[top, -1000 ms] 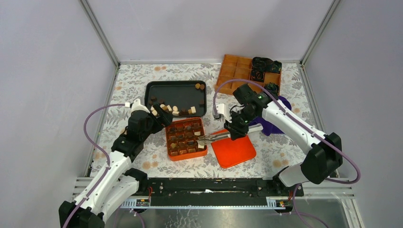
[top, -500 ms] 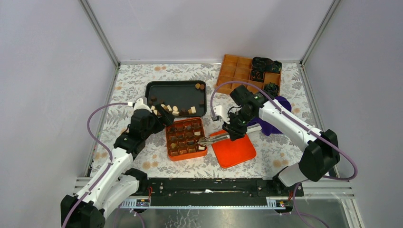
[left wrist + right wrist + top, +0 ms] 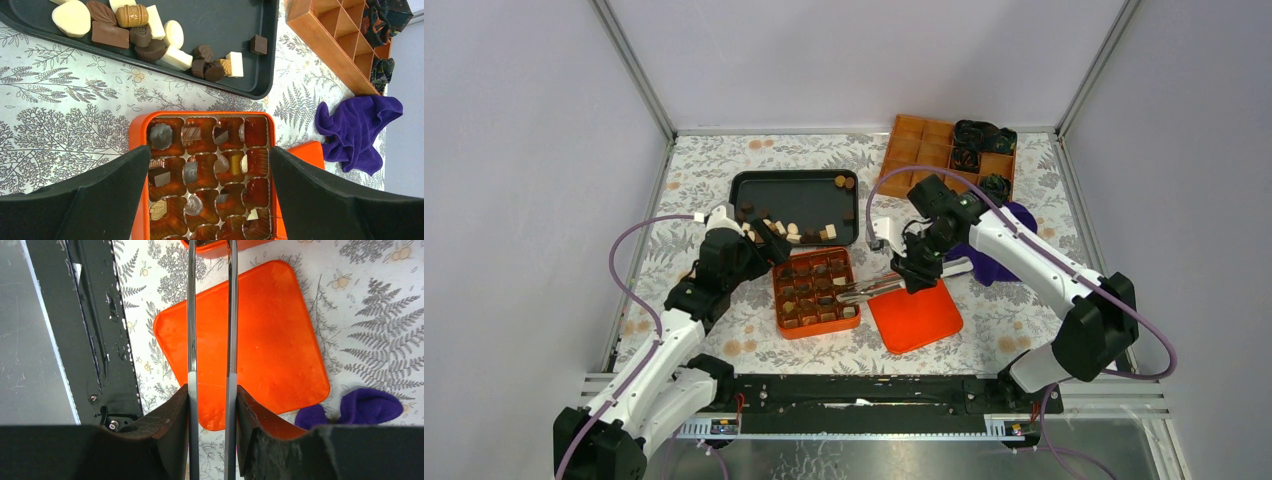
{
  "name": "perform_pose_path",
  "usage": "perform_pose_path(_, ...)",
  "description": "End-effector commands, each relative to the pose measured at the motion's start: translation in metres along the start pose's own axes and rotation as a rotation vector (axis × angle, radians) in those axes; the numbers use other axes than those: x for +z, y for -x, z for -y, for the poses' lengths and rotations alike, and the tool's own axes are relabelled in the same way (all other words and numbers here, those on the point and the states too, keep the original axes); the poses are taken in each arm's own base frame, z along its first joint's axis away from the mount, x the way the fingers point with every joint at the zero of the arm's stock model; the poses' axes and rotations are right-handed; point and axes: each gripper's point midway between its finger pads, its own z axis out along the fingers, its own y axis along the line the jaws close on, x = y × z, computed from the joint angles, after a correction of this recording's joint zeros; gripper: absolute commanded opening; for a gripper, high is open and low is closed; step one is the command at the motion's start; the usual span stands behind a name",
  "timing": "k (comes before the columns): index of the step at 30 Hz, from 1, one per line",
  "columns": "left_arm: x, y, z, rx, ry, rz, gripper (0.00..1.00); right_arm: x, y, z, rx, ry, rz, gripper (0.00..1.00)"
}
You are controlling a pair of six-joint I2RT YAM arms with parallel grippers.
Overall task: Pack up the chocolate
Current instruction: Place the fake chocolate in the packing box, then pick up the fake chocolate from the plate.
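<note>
Right pincer (image 3: 911,279) edged left — clamping tweezers (image 3: 869,290) | left pincer (image 3: 210,175) agape, empty | fern-print tabletop (image 3: 714,160), grey walls (image 3: 854,60)

— What sort of place is this?
— A robot lab cell: plain grey walls (image 3: 854,60), aluminium posts (image 3: 634,75), a left arm (image 3: 669,340) and right arm (image 3: 1034,260) bolted to a black rail (image 3: 864,392).
— Anything homely?
— Only the flowered tablecloth (image 3: 714,165).
</note>
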Motion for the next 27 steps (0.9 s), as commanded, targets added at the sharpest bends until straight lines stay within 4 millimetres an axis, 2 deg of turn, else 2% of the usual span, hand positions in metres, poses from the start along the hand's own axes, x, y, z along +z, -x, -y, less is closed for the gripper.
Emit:
perform_pose_path(1, -0.002, 0.017, 0.011, 0.011, -0.051, 0.063, 0.96, -0.015, 0.035, 0.001, -0.014, -0.004, 0.095, 0.39)
perform_pose_path(6, -0.003, 0.016, 0.009, 0.013, -0.047, 0.064, 0.96, -0.027, 0.060, 0.020, 0.064, -0.013, 0.180, 0.38)
perform_pose_path(12, -0.002, 0.012, 0.008, 0.007, -0.052, 0.058, 0.96, -0.037, 0.076, 0.069, 0.152, -0.098, 0.258, 0.38)
perform_pose_path(15, -0.002, 0.010, 0.007, 0.006, -0.054, 0.052, 0.95, -0.036, 0.073, 0.098, 0.203, -0.151, 0.269, 0.38)
perform_pose_path(20, 0.000, 0.009, 0.005, 0.017, -0.047, 0.043, 0.94, -0.029, 0.056, 0.135, 0.249, -0.215, 0.215, 0.38)
perform_pose_path(27, 0.001, 0.006, 0.003, 0.012, -0.044, 0.037, 0.93, -0.013, 0.042, 0.167, 0.265, -0.266, 0.145, 0.38)
